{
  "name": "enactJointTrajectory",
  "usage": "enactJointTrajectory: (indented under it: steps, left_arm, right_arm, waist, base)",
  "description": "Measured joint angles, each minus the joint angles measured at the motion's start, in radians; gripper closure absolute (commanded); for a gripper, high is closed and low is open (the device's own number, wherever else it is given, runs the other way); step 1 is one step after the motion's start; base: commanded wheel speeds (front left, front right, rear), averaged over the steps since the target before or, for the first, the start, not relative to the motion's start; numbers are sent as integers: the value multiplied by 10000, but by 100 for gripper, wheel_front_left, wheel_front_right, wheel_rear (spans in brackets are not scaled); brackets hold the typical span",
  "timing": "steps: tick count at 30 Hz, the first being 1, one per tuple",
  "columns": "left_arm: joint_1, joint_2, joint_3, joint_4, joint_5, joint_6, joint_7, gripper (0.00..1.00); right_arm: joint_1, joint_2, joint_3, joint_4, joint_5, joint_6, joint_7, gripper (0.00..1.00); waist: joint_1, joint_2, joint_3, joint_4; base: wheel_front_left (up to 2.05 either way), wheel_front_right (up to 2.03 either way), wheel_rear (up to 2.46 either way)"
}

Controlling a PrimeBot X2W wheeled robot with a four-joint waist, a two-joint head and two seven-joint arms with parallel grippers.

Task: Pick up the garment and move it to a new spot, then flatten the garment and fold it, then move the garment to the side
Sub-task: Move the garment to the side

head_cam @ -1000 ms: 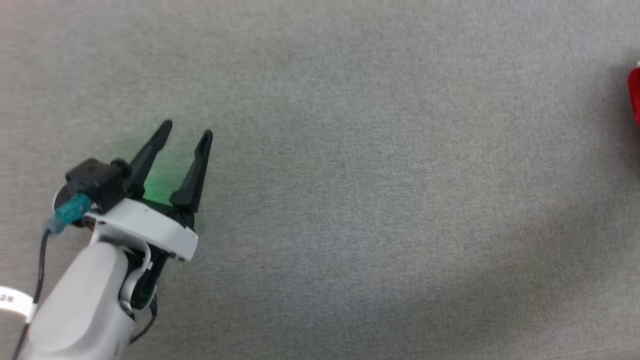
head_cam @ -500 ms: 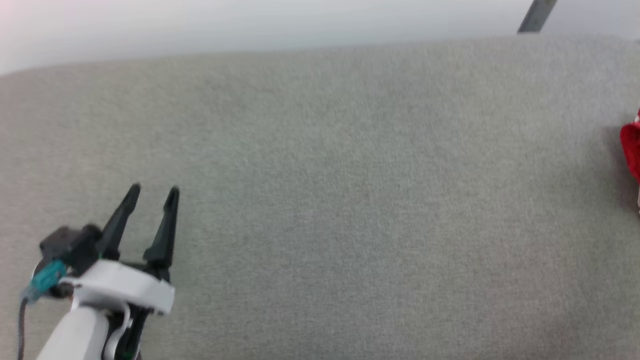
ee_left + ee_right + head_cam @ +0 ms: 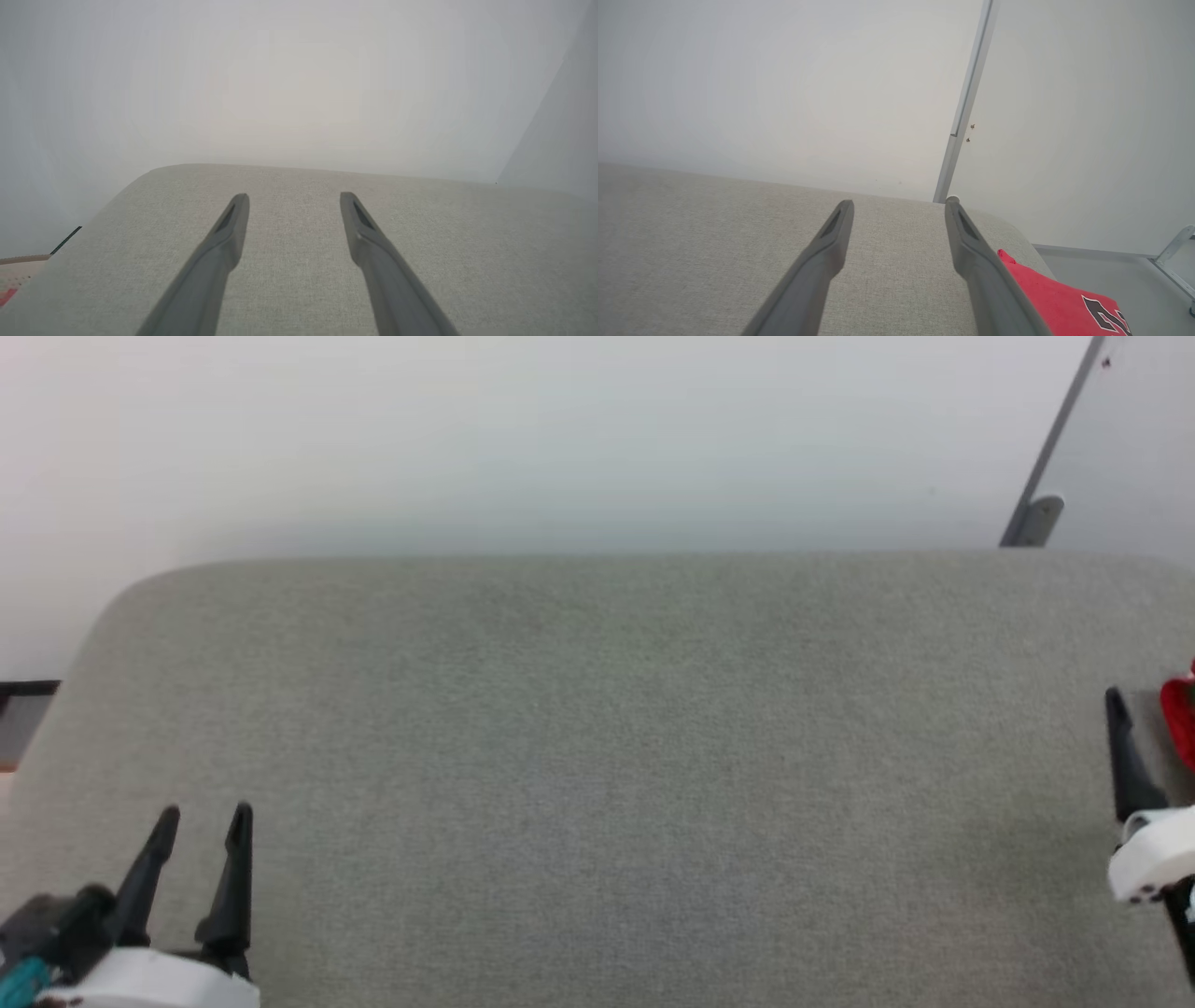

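Note:
The garment (image 3: 1057,301), red with black-and-white lettering, lies at the right end of the grey table; a red sliver of the garment (image 3: 1180,721) sits at the head view's right edge. My right gripper (image 3: 900,204) is open and empty just left of it, and its right finger hides part of the cloth. One dark finger (image 3: 1127,761) of that gripper rises at the head view's right edge. My left gripper (image 3: 205,814) is open and empty over the table's near left part, far from the garment. In the left wrist view, bare cloth shows between the left gripper's (image 3: 294,197) fingers.
The grey fabric-covered table (image 3: 597,737) has rounded far corners and stands against a white wall. A grey metal post (image 3: 1036,518) leans up the wall at the back right. A metal frame (image 3: 1176,256) stands on the floor beyond the table's right end.
The head camera has tilted up, so the wall and the table's far edge have come into the picture. A finger of the right gripper now shows at the right edge. Both grippers stay open.

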Motion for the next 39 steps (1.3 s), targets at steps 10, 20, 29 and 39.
enactJointTrajectory:
  steps: [10, 20, 29, 39]
  left_arm:
    - [761, -330, 491, -125, 318, -98, 0, 0]
    - [935, -435, 777, -63, 602, -157, 0, 0]
    - [1006, -581, 888, 56, 573, -190, 0, 0]
    - [1115, -667, 922, -88, 558, -190, 0, 0]
  right_arm:
    - [1457, 936, -272, -1191, -324, 0, 0, 0]
    - [2196, 1482, -322, -1762, -610, 0, 0, 0]
    - [2630, 1689, -357, -1973, -650, 0, 0, 0]
    - [2810, 1870, -336, -2127, -736, 0, 0, 0]
  waist:
    - [0, 0, -439, 309]
    - [0, 0, -444, 167]
    - [0, 0, -437, -21]
    - [0, 0, -398, -176]
  base:
    - [0, 0, 0]
    - [0, 0, 0]
    - [0, 0, 0]
    - [0, 0, 0]
